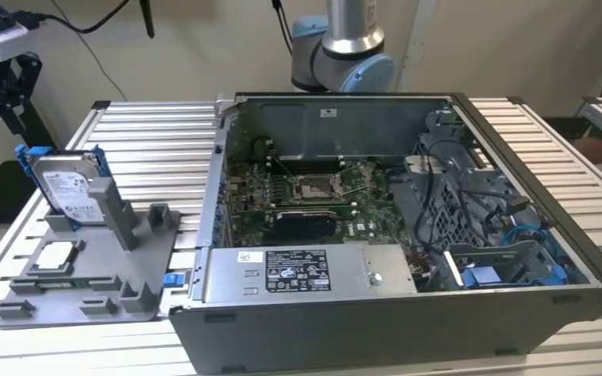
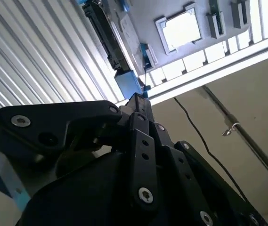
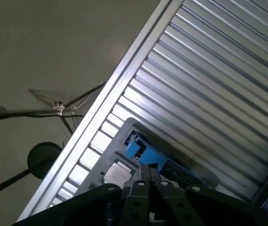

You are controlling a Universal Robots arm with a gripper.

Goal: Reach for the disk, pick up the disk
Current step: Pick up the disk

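A slatted metal counter [image 1: 154, 117] carries an open computer case [image 1: 385, 329], its circuit board and cables exposed in the exterior view. The robot arm [image 1: 348, 47] rises behind the case. A grey tray [image 1: 103, 258] lies flat on the counter just beside the case, on the exterior view's left of it. The disk [image 1: 71, 188] stands on edge in a slot at the tray corner farthest from the case, its white label facing the camera and its blue bracket around it. A small square chip [image 1: 53, 257] lies flat on the tray's side away from the case.

In the first wrist view the black gripper [image 3: 148, 170] has its fingers pressed together, holding nothing, with the tips just short of the disk's blue bracket. Floor and tripod legs show past the counter's edge. The second wrist view shows the gripper side-on, with the disk edge-on beyond it.
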